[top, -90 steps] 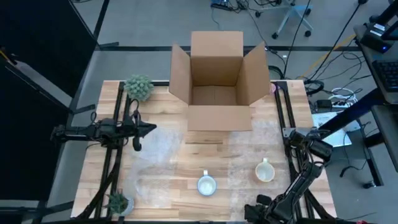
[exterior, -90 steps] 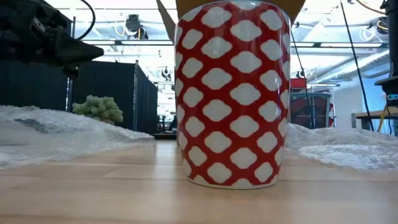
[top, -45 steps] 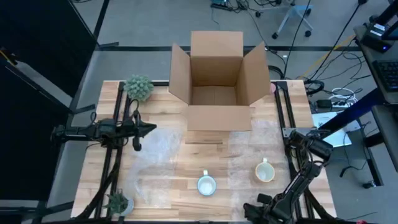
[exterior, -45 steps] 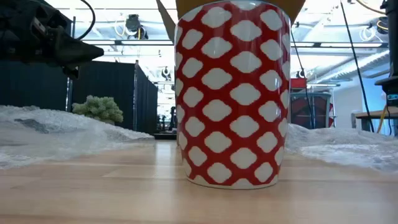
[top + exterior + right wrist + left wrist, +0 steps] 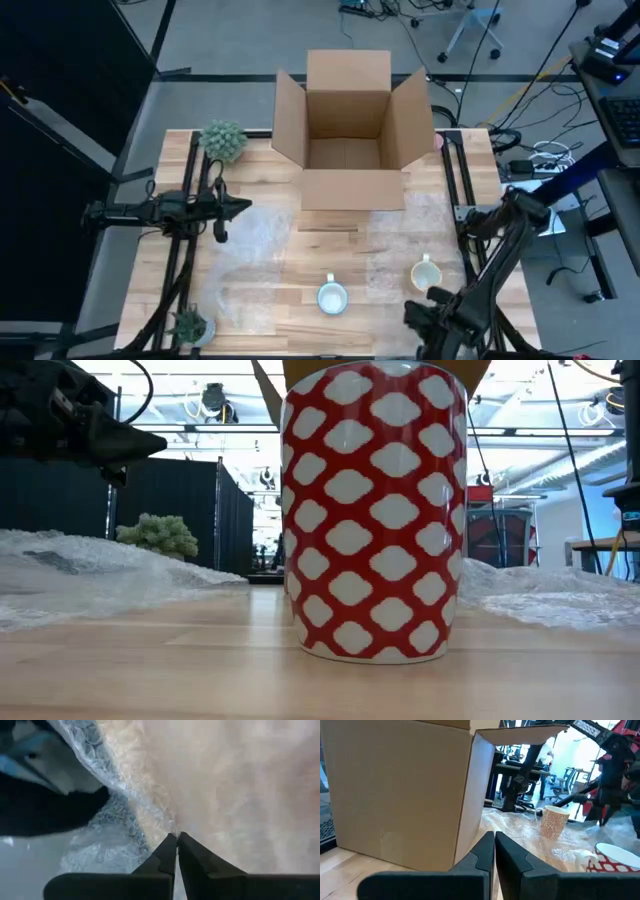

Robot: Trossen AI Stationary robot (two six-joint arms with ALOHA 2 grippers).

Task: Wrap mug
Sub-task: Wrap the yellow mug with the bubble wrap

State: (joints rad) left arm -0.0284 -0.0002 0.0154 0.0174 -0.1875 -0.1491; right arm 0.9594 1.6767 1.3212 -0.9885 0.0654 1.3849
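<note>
High view: the right gripper [image 5: 425, 312], fingers closed on the edge of the bubble wrap, has swung in from the table's near edge and now sits just beside the speckled mug [image 5: 426, 274], on bubble wrap [image 5: 385, 265]. Hard, glossy ceramic, likely slippery and breakable; its handle suits gripping. The left gripper [image 5: 240, 207], also closed, waits well apart.

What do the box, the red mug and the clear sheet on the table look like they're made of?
Box: brown corrugated cardboard, matte, with folded flaps. Red mug: likely glazed ceramic, glossy with a white pattern. Sheet: clear plastic bubble wrap, by its crinkled, bubbled surface. Table: light wood planks, visible grain.
</note>
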